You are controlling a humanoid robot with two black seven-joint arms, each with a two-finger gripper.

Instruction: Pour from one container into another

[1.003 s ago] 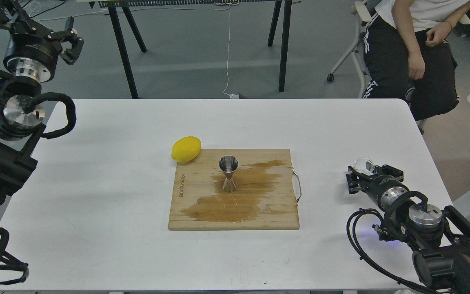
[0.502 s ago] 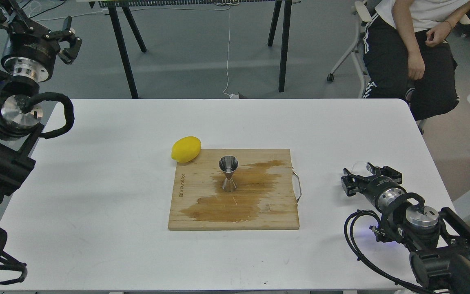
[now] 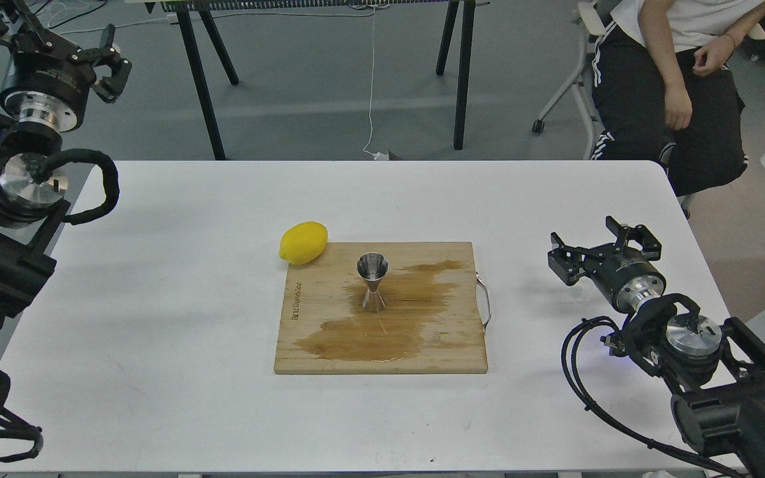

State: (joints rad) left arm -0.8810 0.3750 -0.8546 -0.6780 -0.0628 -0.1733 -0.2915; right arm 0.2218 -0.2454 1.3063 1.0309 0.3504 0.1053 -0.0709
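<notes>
The steel jigger (image 3: 372, 282) stands upright in the middle of the wooden cutting board (image 3: 329, 345), on a wet brown stain. My right gripper (image 3: 596, 245) hovers over the table to the right of the board, open, with nothing between its fingers. The clear glass cup does not show anywhere; it may be hidden behind that gripper. My left gripper (image 3: 114, 60) is raised at the far top left, beyond the table's edge, open and empty.
A yellow lemon (image 3: 303, 242) lies at the board's back left corner. The board has a metal handle (image 3: 484, 304) on its right side. A seated person (image 3: 675, 86) is beyond the table's far right corner.
My right gripper has lifted and drawn slightly left. The glass cup that showed at its fingertips is no longer visible. The left arm has barely shifted.
</notes>
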